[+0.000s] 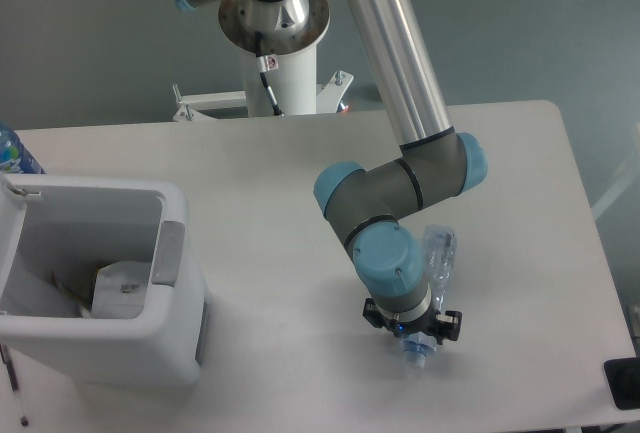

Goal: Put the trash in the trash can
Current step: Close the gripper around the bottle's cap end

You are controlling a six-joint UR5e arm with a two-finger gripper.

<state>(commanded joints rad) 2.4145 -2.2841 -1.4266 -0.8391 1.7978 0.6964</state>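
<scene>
While the fingers (414, 331) straddle the clear bottle (437, 258) on the bench (270, 183), grip indiscernible, pickup is in hand; next, carry left to the trash can (172, 348).

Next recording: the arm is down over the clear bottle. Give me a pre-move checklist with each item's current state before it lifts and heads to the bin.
1. Claw positioned over the crushed clear plastic bottle: ok, it sits at the bottle's near end.
2. Claw actually shut on the bottle: cannot tell, the wrist hides the fingers.
3. Bottle lifted off the white table: cannot tell from this overhead view.
4. Boxy white plastic trash can upright with its opening free: ok.
5. Room inside the trash can: ok, only some pale trash at the bottom.
6. Path across the table from bottle to can: ok, nothing lies between them.
</scene>
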